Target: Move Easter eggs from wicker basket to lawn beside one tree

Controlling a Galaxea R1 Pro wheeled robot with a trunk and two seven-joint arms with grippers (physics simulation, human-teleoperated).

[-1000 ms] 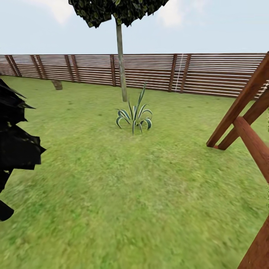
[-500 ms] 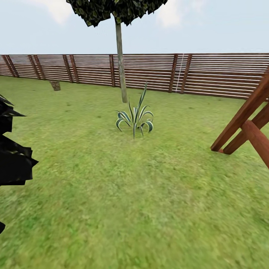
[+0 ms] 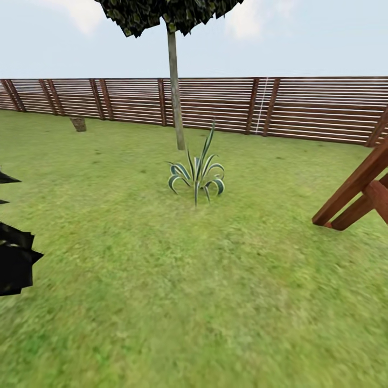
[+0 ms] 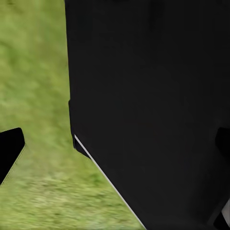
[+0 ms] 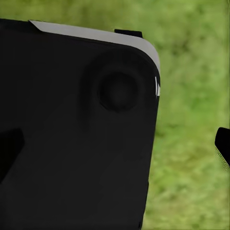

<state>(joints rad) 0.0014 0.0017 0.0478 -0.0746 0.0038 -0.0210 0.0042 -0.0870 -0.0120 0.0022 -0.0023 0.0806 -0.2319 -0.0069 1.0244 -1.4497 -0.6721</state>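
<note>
None of the three eggs can be made out from here, so how they will handle is a judgement: small and smooth, probably light and apt to roll or slip, best pinched across the middle with a gentle squeeze. A small brown thing far off at the left, near the fence (image 3: 226,105), may be the basket (image 3: 78,124), though it is too small to tell for sure. If it is, its open twig weave should be stiff enough to stay put while something is lifted out. Wide flat lawn (image 3: 178,291) runs from the near ground to the fence, level and open, with room all round. A thin-trunked tree (image 3: 175,91) stands far ahead, a spiky striped plant (image 3: 197,175) just in front of it, and slanting wooden beams (image 3: 353,194) rise at the right. Dark jagged leaves (image 3: 13,258) cut in at the near left. Both wrist views look past dark robot body parts onto grass, so I cannot tell how either pair of jaws stands.
</note>
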